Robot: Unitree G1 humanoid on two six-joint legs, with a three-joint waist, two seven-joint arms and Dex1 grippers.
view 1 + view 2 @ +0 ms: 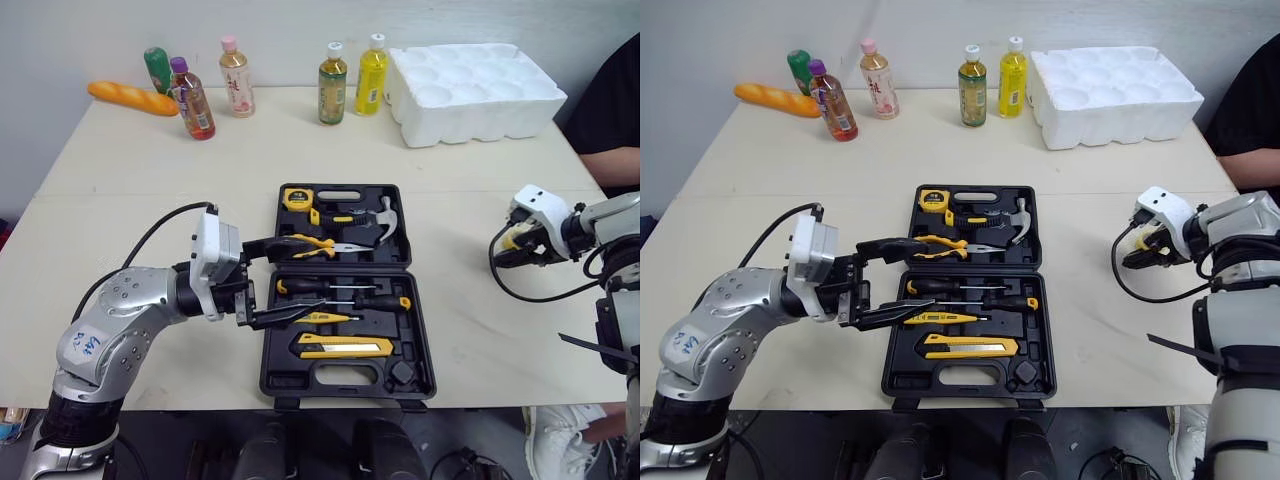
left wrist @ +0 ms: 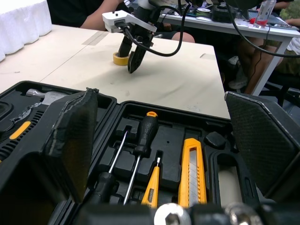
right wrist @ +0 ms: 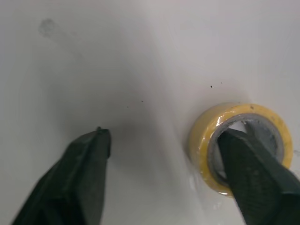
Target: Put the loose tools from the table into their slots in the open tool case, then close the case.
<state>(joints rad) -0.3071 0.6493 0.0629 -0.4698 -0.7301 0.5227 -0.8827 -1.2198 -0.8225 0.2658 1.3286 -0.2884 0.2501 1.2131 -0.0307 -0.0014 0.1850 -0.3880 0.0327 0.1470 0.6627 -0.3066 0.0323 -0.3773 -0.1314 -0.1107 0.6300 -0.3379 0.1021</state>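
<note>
One loose tool lies on the table (image 1: 150, 160): a yellow tape roll (image 3: 200, 143), flat on its side with the hole facing straight up, so it has no long axis to point anywhere. It sits well to the right of the open tool case (image 1: 268, 375), near the table's right edge. The right gripper (image 3: 161, 140) is spread wide, one finger tip down inside the roll's core and the other resting on bare table apart from the roll, so nothing is clamped. In the case, the screwdrivers (image 1: 340, 290), utility knife (image 1: 345, 347) and pliers (image 1: 310, 245) lie with their length running left to right. The left gripper (image 1: 305, 275) hangs over the case's left side, fingers wide apart and empty, pointing right.
</note>
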